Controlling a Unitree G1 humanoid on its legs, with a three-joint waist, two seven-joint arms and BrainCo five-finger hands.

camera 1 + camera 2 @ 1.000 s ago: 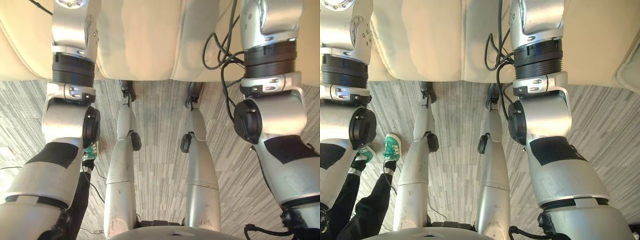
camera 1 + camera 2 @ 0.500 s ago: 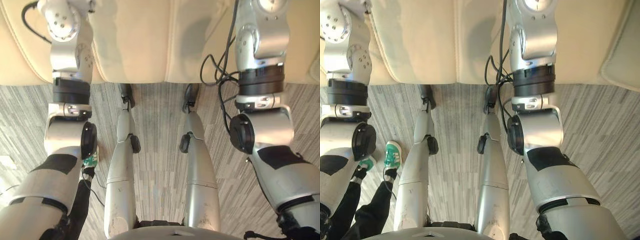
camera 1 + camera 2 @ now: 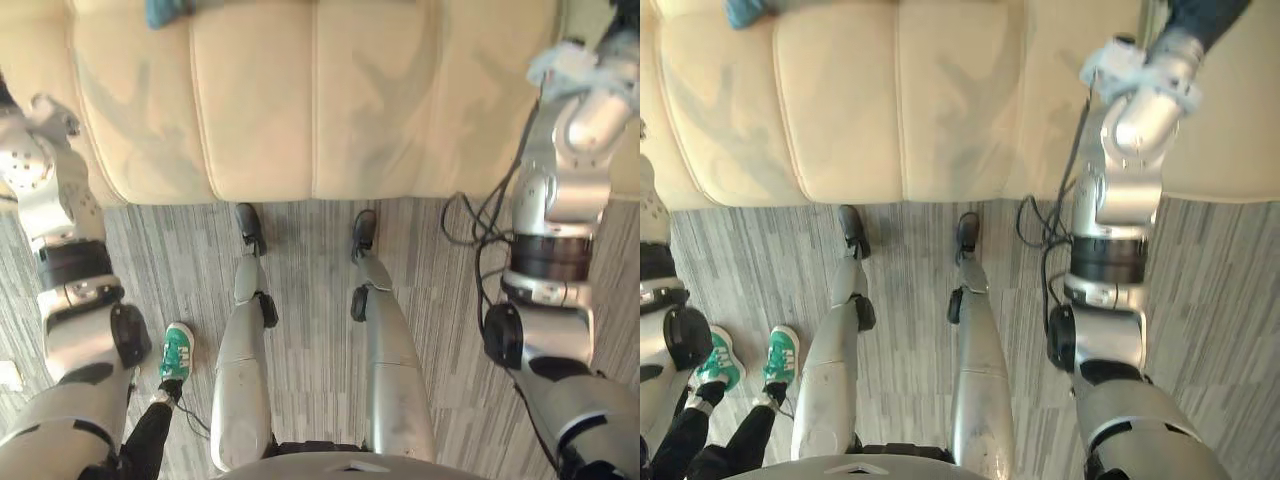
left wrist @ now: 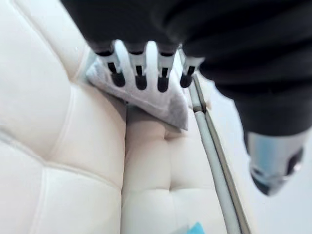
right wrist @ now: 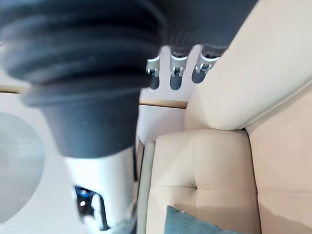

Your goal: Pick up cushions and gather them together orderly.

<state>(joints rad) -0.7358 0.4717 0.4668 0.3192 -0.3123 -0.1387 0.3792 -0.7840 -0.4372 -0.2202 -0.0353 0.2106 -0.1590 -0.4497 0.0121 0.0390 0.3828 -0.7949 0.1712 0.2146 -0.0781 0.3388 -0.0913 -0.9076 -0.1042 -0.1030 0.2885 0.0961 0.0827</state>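
— Raised since a second ago: the right arm (image 3: 555,200) and left arm (image 3: 55,230), swung outward by the sofa (image 3: 260,100). The head camera has lifted too. Left eye: a teal cushion (image 3: 165,10) lies at the back of the seat.
— Right eye?
— Same cushion, same spot.
— Left wrist?
— The left robot hand (image 4: 140,73) hangs empty, fingers straight, pointing at a grey cushion (image 4: 146,95) wedged in the sofa's corner.
— Right wrist?
— The right robot hand (image 5: 176,73) is empty and straight-fingered, with a blue-grey cushion (image 5: 195,222) on the seat beyond it. The cushions are probably light and squashy, so grip a corner or edge seam.
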